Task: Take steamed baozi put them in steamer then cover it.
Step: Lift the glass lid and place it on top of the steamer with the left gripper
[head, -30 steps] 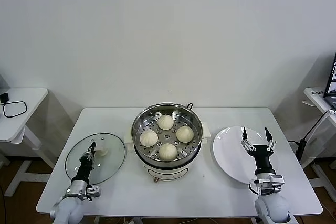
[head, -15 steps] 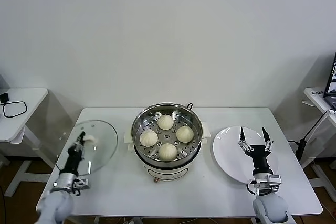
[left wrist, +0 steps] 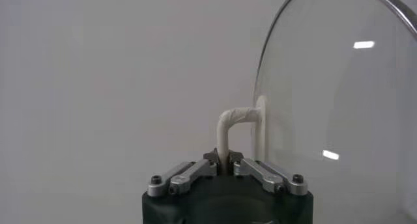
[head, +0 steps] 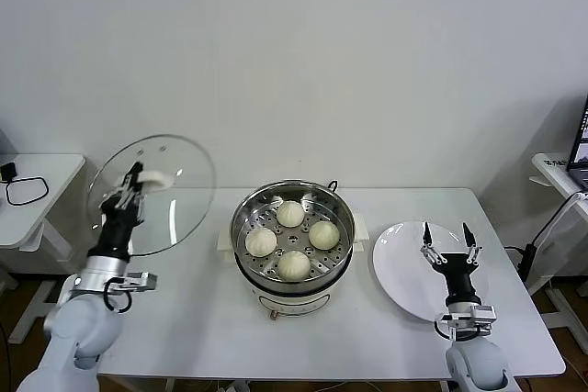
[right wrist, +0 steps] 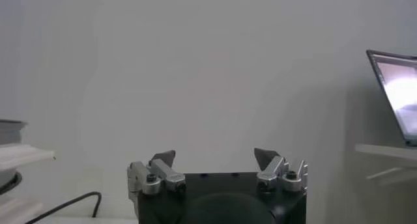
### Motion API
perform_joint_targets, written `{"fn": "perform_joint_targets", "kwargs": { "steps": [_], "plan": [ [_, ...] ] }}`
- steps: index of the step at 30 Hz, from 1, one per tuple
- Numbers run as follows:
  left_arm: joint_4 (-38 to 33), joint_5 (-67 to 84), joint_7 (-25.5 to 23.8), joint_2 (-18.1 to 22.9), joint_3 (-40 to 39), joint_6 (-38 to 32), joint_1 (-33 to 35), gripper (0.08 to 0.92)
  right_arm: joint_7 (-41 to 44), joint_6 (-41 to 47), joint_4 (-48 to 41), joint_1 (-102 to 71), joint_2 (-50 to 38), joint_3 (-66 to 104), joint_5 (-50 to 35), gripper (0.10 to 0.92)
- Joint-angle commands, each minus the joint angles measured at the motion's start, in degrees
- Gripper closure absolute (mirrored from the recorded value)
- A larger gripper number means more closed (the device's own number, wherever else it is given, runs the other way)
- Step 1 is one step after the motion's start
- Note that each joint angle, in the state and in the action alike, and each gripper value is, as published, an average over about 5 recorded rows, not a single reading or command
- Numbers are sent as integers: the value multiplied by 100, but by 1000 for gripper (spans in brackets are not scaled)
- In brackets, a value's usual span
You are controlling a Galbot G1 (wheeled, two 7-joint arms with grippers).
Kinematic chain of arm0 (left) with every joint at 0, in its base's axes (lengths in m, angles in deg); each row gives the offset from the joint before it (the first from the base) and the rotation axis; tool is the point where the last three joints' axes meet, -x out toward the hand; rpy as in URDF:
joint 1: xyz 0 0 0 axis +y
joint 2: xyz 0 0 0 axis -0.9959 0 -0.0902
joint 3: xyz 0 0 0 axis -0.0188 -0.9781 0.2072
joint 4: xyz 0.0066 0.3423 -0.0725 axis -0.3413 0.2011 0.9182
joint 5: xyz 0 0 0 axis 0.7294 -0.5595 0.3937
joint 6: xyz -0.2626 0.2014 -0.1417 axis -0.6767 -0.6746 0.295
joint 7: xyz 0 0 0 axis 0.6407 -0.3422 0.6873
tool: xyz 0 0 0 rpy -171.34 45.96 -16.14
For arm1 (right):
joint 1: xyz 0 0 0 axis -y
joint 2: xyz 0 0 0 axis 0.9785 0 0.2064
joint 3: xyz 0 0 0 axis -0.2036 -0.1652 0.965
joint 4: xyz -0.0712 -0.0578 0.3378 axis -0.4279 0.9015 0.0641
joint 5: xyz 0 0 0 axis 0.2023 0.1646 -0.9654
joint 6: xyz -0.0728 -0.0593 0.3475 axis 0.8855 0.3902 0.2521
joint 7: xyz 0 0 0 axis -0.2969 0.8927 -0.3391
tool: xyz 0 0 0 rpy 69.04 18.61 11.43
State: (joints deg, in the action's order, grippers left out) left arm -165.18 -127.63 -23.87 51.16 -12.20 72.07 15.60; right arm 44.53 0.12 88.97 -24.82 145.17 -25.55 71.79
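The shiny steamer (head: 292, 268) stands at the table's middle on its cream pot base, uncovered. Four off-white baozi lie in it, such as the near one (head: 293, 264) and the far one (head: 290, 213). My left gripper (head: 131, 183) is shut on the white handle (left wrist: 232, 124) of the clear glass lid (head: 152, 194) and holds it tilted in the air, up and to the left of the steamer. The lid also shows in the left wrist view (left wrist: 339, 101). My right gripper (head: 448, 240) is open and empty, pointing forward over the white plate (head: 401, 268).
A white side table (head: 37, 192) with a black cable stands at far left. A laptop (right wrist: 395, 92) on another table is at far right. The white table (head: 202, 319) spreads around the pot.
My left gripper has lifted the glass lid off the table's left side, up and tilted. The right gripper has stayed over the plate.
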Motion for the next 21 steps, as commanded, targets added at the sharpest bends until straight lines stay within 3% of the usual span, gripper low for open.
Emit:
{"fn": "perform_joint_targets", "kwargs": {
  "steps": [1, 11, 21],
  "plan": [
    [-1672, 195, -946, 88, -2209, 1394, -452, 812, 3, 69, -34, 24, -10, 66, 14, 203],
    [-872, -660, -1641, 901, -3792, 1985, -1099, 812, -11, 91, -180, 116, 79, 87, 81, 203],
    [-190, -2127, -2701, 1175, -3833, 2114, -1480, 812, -3, 85, -323, 172, 109, 76, 115, 203]
  ]
}}
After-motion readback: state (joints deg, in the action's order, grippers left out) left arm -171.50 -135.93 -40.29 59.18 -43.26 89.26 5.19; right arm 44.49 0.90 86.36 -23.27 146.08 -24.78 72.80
